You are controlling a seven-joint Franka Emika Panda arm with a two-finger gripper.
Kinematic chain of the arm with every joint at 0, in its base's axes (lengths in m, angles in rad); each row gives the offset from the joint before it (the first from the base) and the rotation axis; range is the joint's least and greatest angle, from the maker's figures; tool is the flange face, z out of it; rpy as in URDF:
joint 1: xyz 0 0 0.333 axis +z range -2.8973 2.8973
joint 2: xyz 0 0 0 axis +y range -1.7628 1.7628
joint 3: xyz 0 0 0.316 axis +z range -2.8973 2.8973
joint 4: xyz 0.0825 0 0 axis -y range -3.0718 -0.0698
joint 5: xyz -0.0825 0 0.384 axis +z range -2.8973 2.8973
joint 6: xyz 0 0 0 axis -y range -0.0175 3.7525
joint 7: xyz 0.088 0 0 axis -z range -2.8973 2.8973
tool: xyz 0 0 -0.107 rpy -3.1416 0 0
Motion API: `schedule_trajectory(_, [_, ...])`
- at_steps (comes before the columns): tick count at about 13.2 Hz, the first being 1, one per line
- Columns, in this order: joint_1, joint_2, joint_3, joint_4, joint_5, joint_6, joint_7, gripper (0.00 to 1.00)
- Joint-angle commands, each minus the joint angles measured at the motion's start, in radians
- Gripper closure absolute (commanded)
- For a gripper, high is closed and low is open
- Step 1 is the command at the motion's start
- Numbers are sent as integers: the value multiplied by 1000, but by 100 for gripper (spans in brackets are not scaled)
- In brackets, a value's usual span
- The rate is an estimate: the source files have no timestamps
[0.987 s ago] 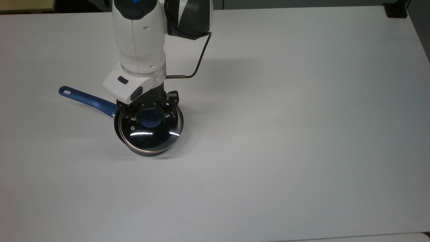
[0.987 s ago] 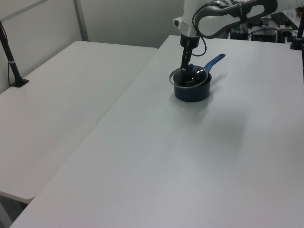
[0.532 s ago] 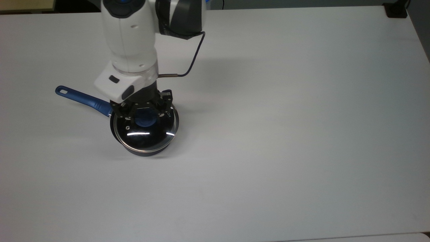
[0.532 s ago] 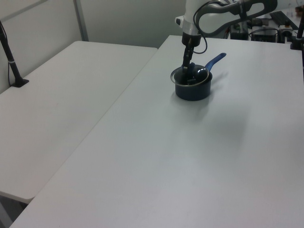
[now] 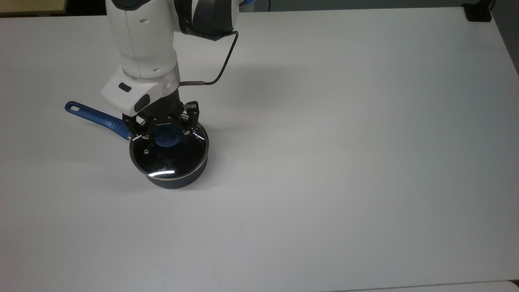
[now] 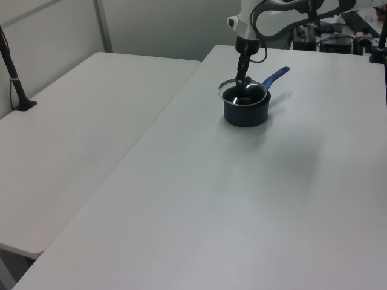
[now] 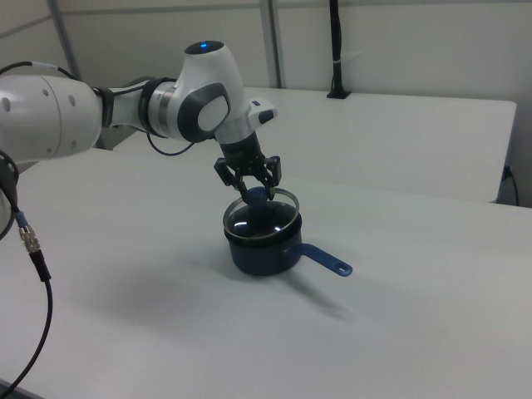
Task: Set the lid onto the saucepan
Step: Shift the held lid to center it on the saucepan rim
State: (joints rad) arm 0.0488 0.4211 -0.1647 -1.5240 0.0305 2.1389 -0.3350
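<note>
End effector [image 5: 165, 130] clenched on lid [image 5: 169, 153] knob, over saucepan [image 5: 175, 178]: lower level, seat rim evenly, then release

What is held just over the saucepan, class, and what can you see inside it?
The glass lid is held just over the saucepan, slightly tilted in the right view. The gripper is at its blue knob. Through the glass only a dark inside and glare show; any contents cannot be told.
</note>
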Motion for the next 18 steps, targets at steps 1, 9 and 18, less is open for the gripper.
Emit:
schedule_trajectory(1, [6, -80, -9, -87, 19, 3, -39, 68])
schedule_trajectory(9, [5, -64, -10, -102, 19, 19, -58, 68])
schedule_trajectory(18, [-15, -12, -10, -41, 63, 19, -42, 68])
